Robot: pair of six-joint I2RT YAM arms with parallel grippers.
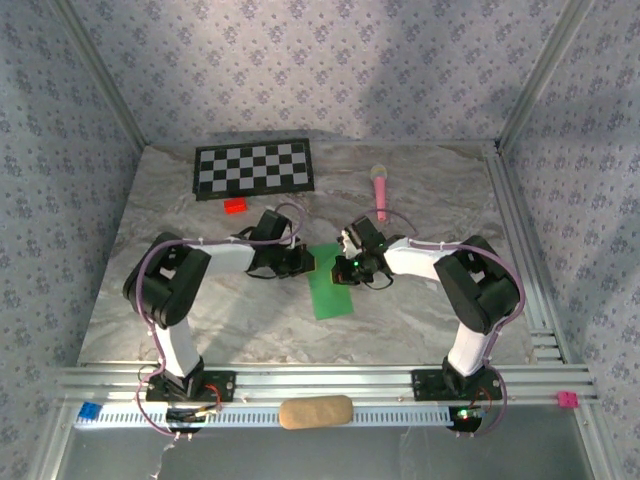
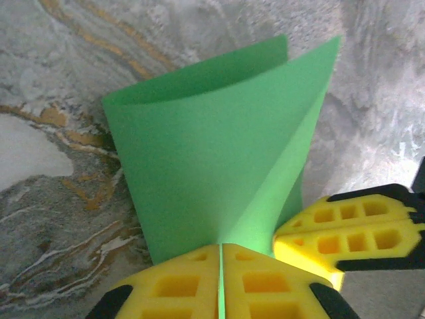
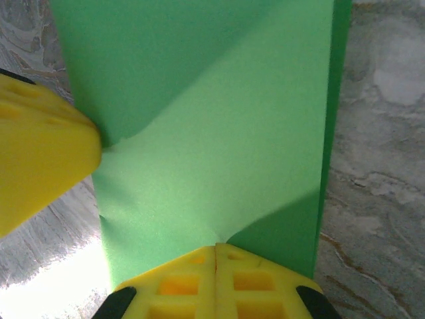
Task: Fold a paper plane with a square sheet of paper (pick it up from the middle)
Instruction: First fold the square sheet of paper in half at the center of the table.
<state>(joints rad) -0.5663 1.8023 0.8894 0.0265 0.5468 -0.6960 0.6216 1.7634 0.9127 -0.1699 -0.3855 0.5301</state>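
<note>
The paper (image 1: 331, 287) is around the middle of the table (image 1: 150, 330), half-folded. One flap curls over the other, and the fold isn't pressed flat yet. We judge it very light, limp and easy to crease. It should slide readily on the smooth marble top, and it will buckle or tear if the two arms pull against each other. The best hold is a thin pinch at an edge near the fold line, keeping the layers lined up.

The left fingers (image 1: 304, 262) are slightly open at one edge of the sheet (image 2: 214, 259). The right fingers (image 1: 347, 267) are clamped on the opposite edge (image 3: 211, 259), holding the paper. The two pairs of fingers are very close together, and that crowding is the main obstacle.

Well apart, toward the far edge of the table, lie a checkerboard (image 1: 253, 168), a red block (image 1: 236, 206) and a pink toy (image 1: 381, 188). None of them is in the way.
</note>
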